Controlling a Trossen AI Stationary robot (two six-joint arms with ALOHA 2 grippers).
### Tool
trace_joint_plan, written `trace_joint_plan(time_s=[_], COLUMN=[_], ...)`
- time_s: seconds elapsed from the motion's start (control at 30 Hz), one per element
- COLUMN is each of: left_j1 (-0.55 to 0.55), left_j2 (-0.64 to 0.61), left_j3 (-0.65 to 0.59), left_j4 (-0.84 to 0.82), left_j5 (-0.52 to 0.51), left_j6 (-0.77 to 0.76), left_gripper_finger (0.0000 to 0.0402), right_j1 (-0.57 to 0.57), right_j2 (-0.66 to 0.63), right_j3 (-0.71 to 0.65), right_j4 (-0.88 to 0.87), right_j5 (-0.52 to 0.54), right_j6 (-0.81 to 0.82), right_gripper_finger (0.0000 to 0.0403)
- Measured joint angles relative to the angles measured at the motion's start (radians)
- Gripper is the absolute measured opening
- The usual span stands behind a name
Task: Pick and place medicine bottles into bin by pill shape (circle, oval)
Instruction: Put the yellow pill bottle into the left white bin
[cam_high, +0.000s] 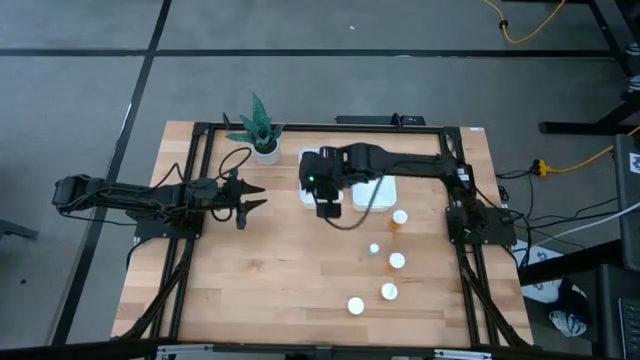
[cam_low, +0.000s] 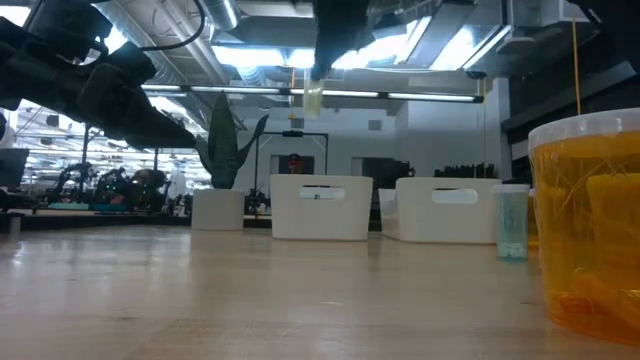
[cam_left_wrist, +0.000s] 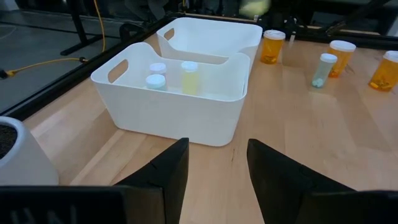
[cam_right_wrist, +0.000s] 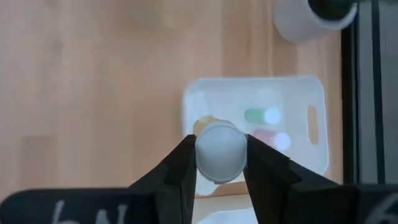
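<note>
My right gripper (cam_high: 326, 205) hangs high over the left of two white bins (cam_high: 306, 190) and is shut on a small pale yellow-green bottle with a white cap (cam_low: 314, 98). That bin (cam_left_wrist: 174, 112) holds three small bottles (cam_left_wrist: 155, 81). Several more bottles stand on the table's right half: an amber one (cam_high: 396, 228), a small pale green one (cam_high: 374, 248) and white-capped ones (cam_high: 397, 260). My left gripper (cam_high: 258, 196) is open and empty, held level left of the bins (cam_left_wrist: 217, 168). My right gripper pinches the bottle's upper end, at the white cap (cam_right_wrist: 219, 151), between its two fingers (cam_right_wrist: 181, 163). The fingers come from above, pointing down. The bottle hangs upright below them (cam_low: 314, 100), lifted clear, high over the left bin.
The second white bin (cam_high: 380, 190) stands right beside the first. A green plant in a white pot (cam_high: 264, 140) stands at the far edge, left of the bins. A black frame (cam_high: 200, 130) runs around the table. Bare wood lies near and left (cam_high: 270, 280).
</note>
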Motion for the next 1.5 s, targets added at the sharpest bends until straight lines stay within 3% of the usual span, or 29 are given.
trace_joint_plan(time_s=[0.33, 0.77, 1.0, 1.17, 1.5], left_j1=[0.000, 0.000, 0.000, 0.000, 0.000], left_j2=[0.000, 0.000, 0.000, 0.000, 0.000], left_j3=[0.000, 0.000, 0.000, 0.000, 0.000], left_j4=[0.000, 0.000, 0.000, 0.000, 0.000], left_j5=[0.000, 0.000, 0.000, 0.000, 0.000], left_j6=[0.000, 0.000, 0.000, 0.000, 0.000], left_gripper_finger=[0.0155, 0.0155, 0.0155, 0.0155, 0.0155], right_j1=[-0.119, -0.156, -0.156, -0.161, -0.184], right_j2=[0.002, 0.002, 0.002, 0.002, 0.002], right_j3=[-0.309, -0.487, -0.508, -0.508, -0.508], right_j4=[0.332, 0.518, 0.560, 0.546, 0.555], right_j5=[-0.094, -0.117, -0.117, -0.141, -0.169], right_j6=[-0.008, -0.002, -0.007, -0.106, -0.101], right_gripper_finger=[0.0113, 0.0114, 0.0115, 0.0115, 0.0115])
